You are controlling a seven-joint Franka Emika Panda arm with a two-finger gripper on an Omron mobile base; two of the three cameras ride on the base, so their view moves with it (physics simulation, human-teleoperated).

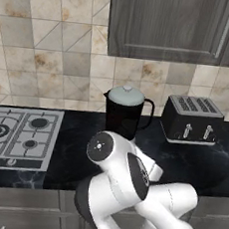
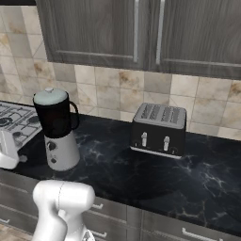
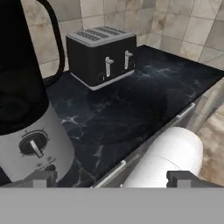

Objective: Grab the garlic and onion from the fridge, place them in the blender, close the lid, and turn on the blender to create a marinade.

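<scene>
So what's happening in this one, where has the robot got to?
The arm is at the blender on the dark counter, between the stove and the toaster. The lid sits on the jug. The gripper is open and empty, low by the blender's base with the knob just ahead of its fingertips. It looks set to turn the blender on, though the jug is too dark to see what is inside.

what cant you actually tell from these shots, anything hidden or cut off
- Contents of the blender: the jug is dark and the lid sits on it, so garlic or onion inside cannot be seen in either base view.
- Blender base in the left base view: hidden behind the robot's arm.
- Jug top in the hand view: cut off by the frame edge.
</scene>
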